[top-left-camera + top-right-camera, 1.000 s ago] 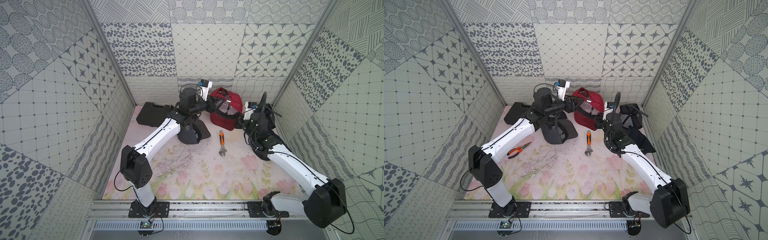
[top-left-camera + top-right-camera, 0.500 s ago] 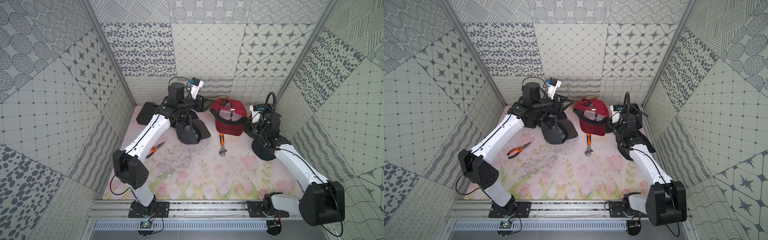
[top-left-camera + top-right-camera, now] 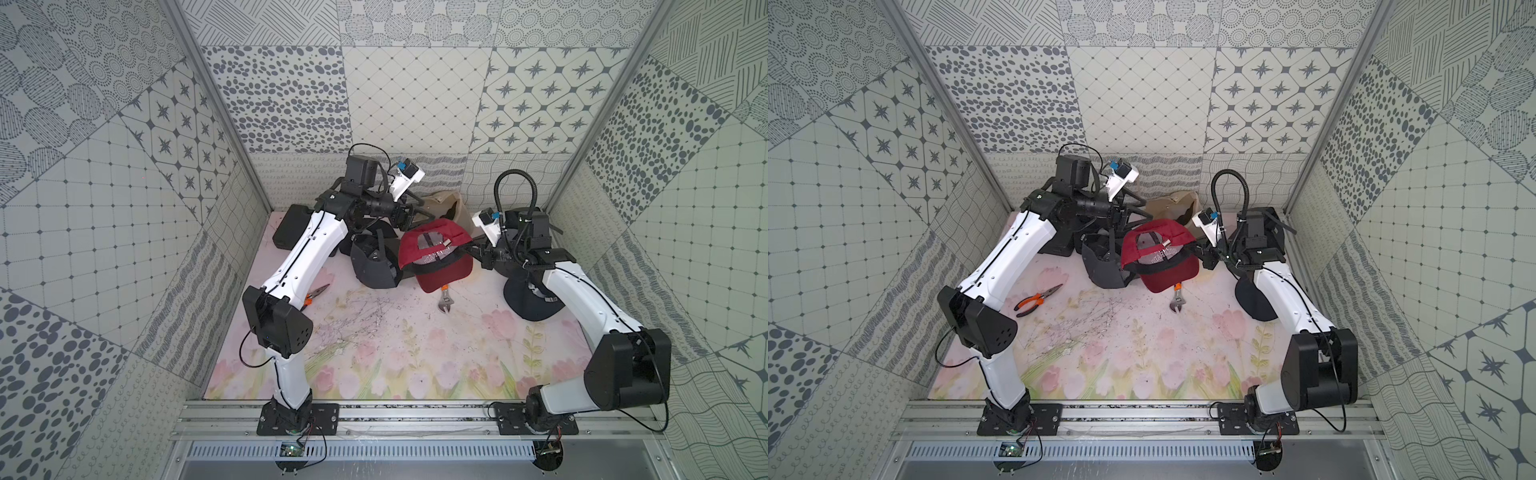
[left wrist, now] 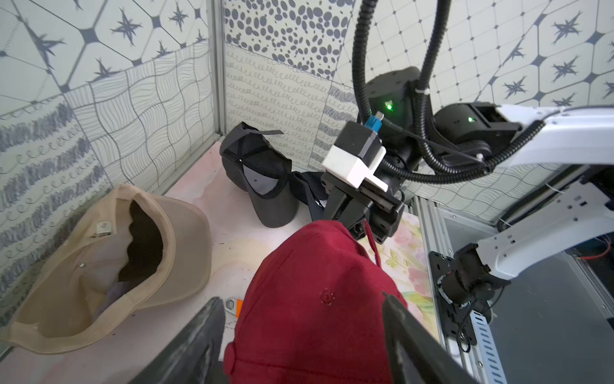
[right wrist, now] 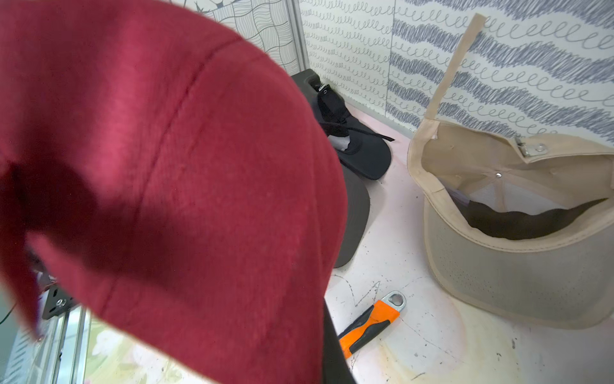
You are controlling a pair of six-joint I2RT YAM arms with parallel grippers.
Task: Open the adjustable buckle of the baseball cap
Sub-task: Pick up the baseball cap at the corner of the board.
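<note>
Pink floral covering on the table (image 3: 395,357) was noted first, cluttered toward the back wall. The red cap (image 3: 436,268) was the largest item of concern. It hung clear of the table between my two arms, with its underside turned up to both top views and its brim drooping toward the front. A tan cap (image 4: 99,266) lay upturned behind it, and a grey cap (image 3: 374,266) sat just beside it on my left. I was touching neither. A wrench (image 3: 444,299) lay on the table directly beneath the brim.

The strap (image 3: 457,238) crossed the rear opening, with the metal buckle (image 3: 444,240) seated near its middle. Whether the buckle had released, I could not tell.

My right fingers (image 4: 345,206) were closed on the cap's side edge and appeared to carry its whole weight. My left fingers (image 4: 199,342) stood wide and held nothing, one on each side of the crown in the left wrist view. Contact with the fabric could not be confirmed.

Risks assessed:
- A single pinch on soft cloth could let the cap slip or swing, moving the buckle off line.
- My left fingers faced the crown, not the strap, so closing there would gather fabric only.
- A drop would land the cap on the wrench.
</note>
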